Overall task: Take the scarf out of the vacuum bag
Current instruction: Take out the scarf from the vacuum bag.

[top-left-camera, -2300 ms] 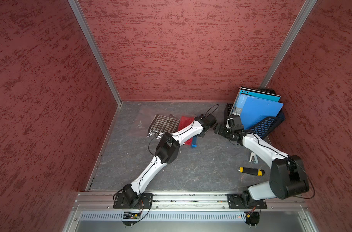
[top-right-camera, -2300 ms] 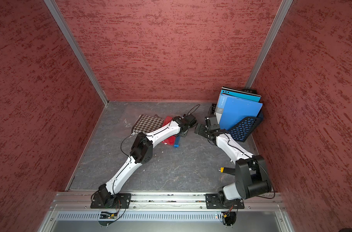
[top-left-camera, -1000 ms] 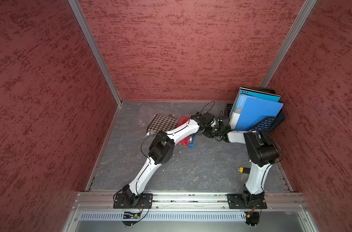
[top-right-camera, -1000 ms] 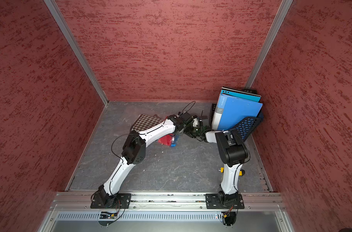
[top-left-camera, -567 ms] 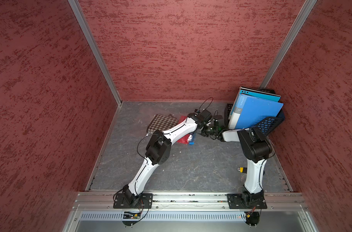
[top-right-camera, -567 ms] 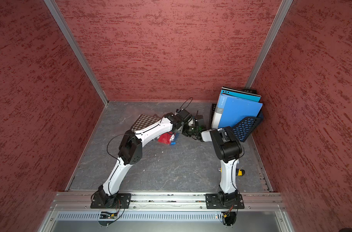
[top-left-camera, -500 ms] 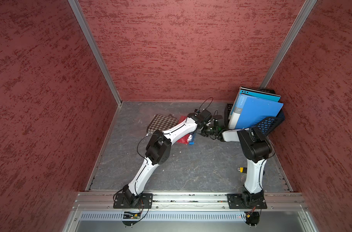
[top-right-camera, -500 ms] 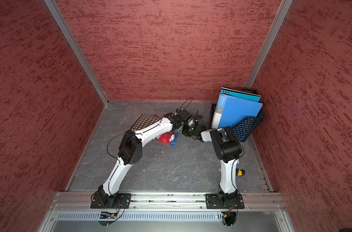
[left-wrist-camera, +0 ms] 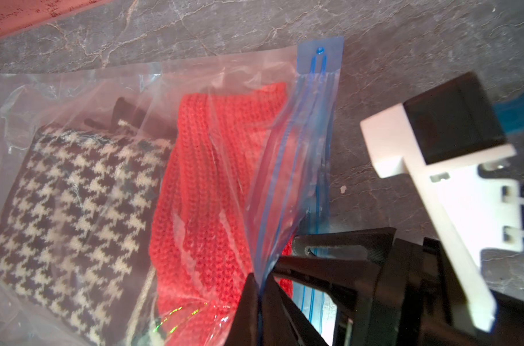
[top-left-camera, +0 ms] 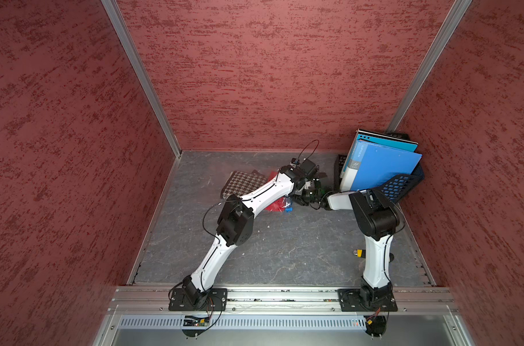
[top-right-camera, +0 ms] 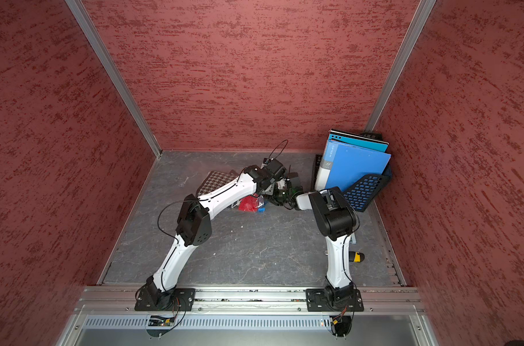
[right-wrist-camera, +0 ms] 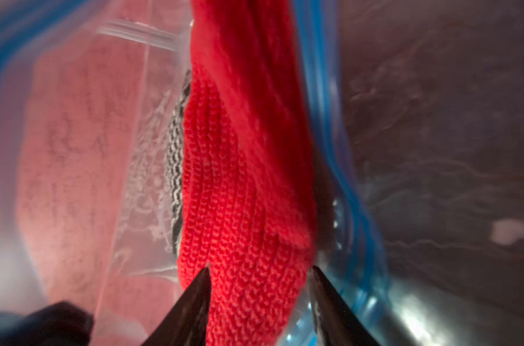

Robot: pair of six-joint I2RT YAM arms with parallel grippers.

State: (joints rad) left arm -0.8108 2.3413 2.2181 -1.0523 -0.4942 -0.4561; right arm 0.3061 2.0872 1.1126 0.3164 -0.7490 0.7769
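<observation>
The right gripper [right-wrist-camera: 260, 269] is inside the mouth of the bag. Its two fingers stand apart, with the end of the red scarf [right-wrist-camera: 239, 179] between them. I cannot tell if they squeeze it yet.

The left gripper [left-wrist-camera: 258, 286] is closed tight on the top lip of the vacuum bag [left-wrist-camera: 75, 90], right at the blue zip strip [left-wrist-camera: 316, 119]. It holds the lip up, so the mouth gapes.

The scarf is in the bag, just left of the right gripper. It lies folded along the zip strip, running from near to far. A black-and-white checked cloth [left-wrist-camera: 69, 203] sits deeper in, further left.

The bag lies on the far middle of the grey floor [top-left-camera: 284, 245], with its mouth to the right. The right arm is the one at the scarf. I think the way out is to the right, while the left arm holds the bag back.
</observation>
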